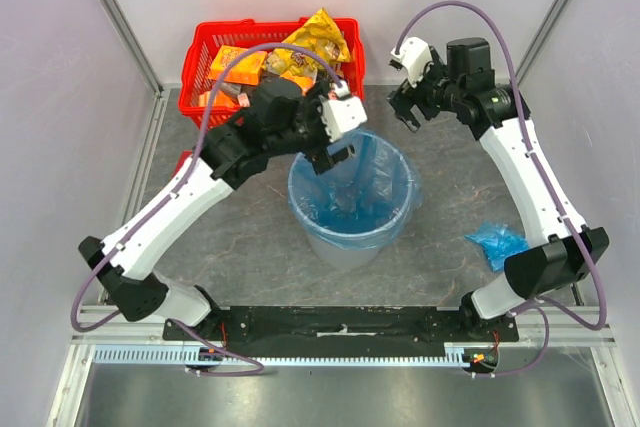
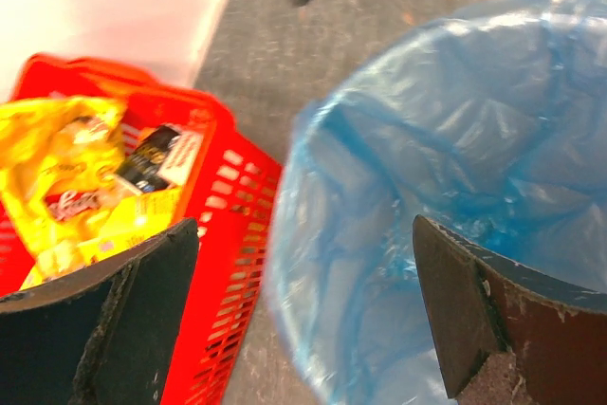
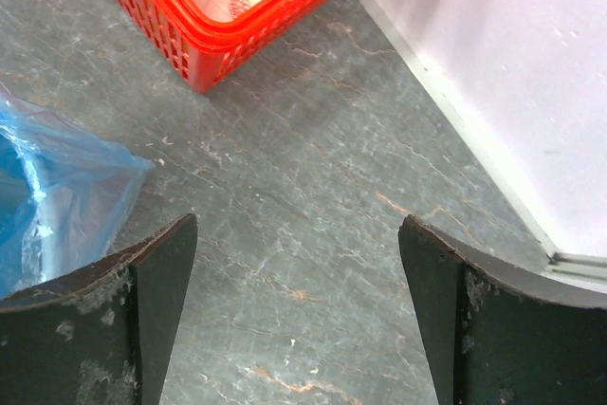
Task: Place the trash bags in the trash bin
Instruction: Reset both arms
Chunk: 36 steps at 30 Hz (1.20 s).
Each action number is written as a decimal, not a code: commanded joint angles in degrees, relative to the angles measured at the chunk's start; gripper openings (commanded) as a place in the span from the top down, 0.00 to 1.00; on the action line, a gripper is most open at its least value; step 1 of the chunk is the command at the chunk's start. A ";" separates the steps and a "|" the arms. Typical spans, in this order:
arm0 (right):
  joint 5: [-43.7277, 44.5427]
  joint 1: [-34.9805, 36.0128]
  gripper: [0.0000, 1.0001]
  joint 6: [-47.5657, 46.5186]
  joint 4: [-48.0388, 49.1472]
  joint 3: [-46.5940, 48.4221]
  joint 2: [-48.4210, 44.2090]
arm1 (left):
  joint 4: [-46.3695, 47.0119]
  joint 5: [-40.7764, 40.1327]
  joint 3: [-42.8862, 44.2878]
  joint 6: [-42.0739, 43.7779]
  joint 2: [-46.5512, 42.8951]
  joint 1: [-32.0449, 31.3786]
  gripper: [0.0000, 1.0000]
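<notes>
Blue film, thin and glossy, is what matters here. From above, one liner bag [image 1: 370, 182] is draped inside the trash bin [image 1: 352, 255], folded over its rim. A second, bundled bag [image 1: 497, 242] lies crumpled on the table [image 1: 250, 257], well apart from the bin and just beside the right arm's lower link. The left gripper [image 1: 335, 159] hangs over the bin's far rim. The right gripper [image 1: 405, 112] hovers off to the bin's far right, near the red basket [image 1: 200, 57] with its yellow packet [image 1: 318, 37].

In the left wrist view the dark, scuffed pads stand wide apart and empty, with wrinkled translucent film below and the basket's mesh to the left.

In the right wrist view those pads are also spread with nothing between them, over bare grey veined stone. A corner of blue film pokes in at the left.

I'd guess the bundle weighs almost nothing and is soft and slippery, likely to slide or billow. A pinch into the thickest crumple, not a loose edge, looks safest.
</notes>
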 commanded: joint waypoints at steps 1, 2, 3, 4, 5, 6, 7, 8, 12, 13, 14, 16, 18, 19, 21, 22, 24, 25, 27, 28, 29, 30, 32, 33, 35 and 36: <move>3.94 -0.91 0.04 1.47 0.22 2.30 -3.69 | 3.93 -0.98 2.89 -6.93 -4.48 5.18 0.00; 4.47 -1.18 0.02 1.65 0.30 2.30 -4.21 | 4.46 -1.06 2.81 -7.81 -5.19 6.58 0.00; 5.17 -1.53 0.02 1.83 0.39 1.95 -4.65 | 4.99 -0.89 2.72 -8.86 -6.06 7.90 0.00; 5.70 -1.62 0.02 2.26 0.31 1.69 -5.44 | 5.51 -0.63 2.54 -9.91 -6.77 9.48 0.00; 6.22 -1.88 0.02 2.70 0.30 1.42 -5.97 | 6.04 -0.63 2.11 -10.88 -7.99 10.98 0.00; 7.01 -2.06 0.02 3.14 0.48 0.90 -6.50 | 6.48 -0.54 1.67 -12.46 -9.05 13.17 0.00; 7.80 -2.41 0.02 3.76 0.48 0.63 -7.11 | 6.75 -0.45 1.23 -13.43 -9.93 14.84 0.00; 8.86 -2.50 0.02 4.37 0.83 0.28 -7.64 | 7.10 -0.28 0.61 -14.31 -10.90 16.25 0.00; 13.07 -3.90 0.02 7.71 2.41 -1.65 -10.10 | 7.54 0.08 -2.11 -16.77 -14.24 21.79 0.00; 14.39 -4.25 0.02 8.59 3.28 -2.52 -10.89 | 7.63 0.08 -2.81 -17.39 -14.94 22.85 0.00; 15.97 -4.26 0.02 9.29 4.16 -3.40 -12.12 | 7.72 0.08 -3.52 -18.00 -15.56 24.34 0.00; 19.57 -4.52 0.02 10.26 6.71 -5.69 -14.32 | 8.33 0.43 -5.10 -19.41 -16.61 26.89 0.00; 23.00 -4.61 0.02 11.40 9.69 -8.67 -17.21 | 8.86 1.30 -6.68 -21.17 -17.58 29.87 0.00; 25.63 -4.69 0.02 11.84 11.71 -11.56 -18.88 | 9.29 1.92 -7.47 -22.31 -18.02 31.46 0.00; 29.07 -4.61 0.02 13.25 15.84 -15.69 -22.31 | 10.17 3.06 -9.23 -24.33 -18.81 34.62 0.00; 30.56 -4.61 0.02 13.78 17.86 -17.72 -24.24 | 10.70 3.59 -10.11 -25.12 -19.25 35.94 0.00; 31.80 -4.61 0.02 15.09 20.86 -20.45 -27.24 | 12.37 4.21 -12.30 -26.44 -20.39 38.40 0.00; 32.41 -4.61 0.02 16.14 20.61 -20.38 -27.86 | 13.07 4.56 -13.36 -27.14 -21.01 39.63 0.00; 32.95 -4.61 0.02 16.68 20.34 -20.20 -28.21 | 15.26 4.82 -15.99 -27.94 -21.80 41.05 0.00; 33.12 -4.61 0.02 16.59 20.34 -20.46 -28.30 | 16.15 4.91 -16.87 -28.03 -22.24 41.57 0.00; 33.47 -4.69 0.02 16.59 20.34 -20.64 -28.30 | 17.02 5.09 -17.75 -28.29 -22.42 41.75 0.00; 33.65 -4.52 0.02 16.59 20.34 -20.81 -28.13 | 17.56 5.61 -18.46 -28.47 -22.51 42.02 0.00; 33.91 -4.61 0.02 16.51 20.60 -21.25 -28.21 | 18.17 6.67 -19.34 -28.91 -22.34 41.93 0.00; 34.18 -4.61 0.02 16.51 20.61 -21.43 -28.13 | 18.44 6.93 -19.78 -29.34 -22.33 41.93 0.00; 34.09 -4.69 0.02 16.42 20.78 -21.69 -27.95 | 19.75 7.20 -20.92 -29.96 -22.42 41.93 0.00; 34.09 -4.69 0.02 16.33 20.78 -21.69 -27.86 | 20.28 7.20 -21.45 -29.96 -22.42 41.93 0.00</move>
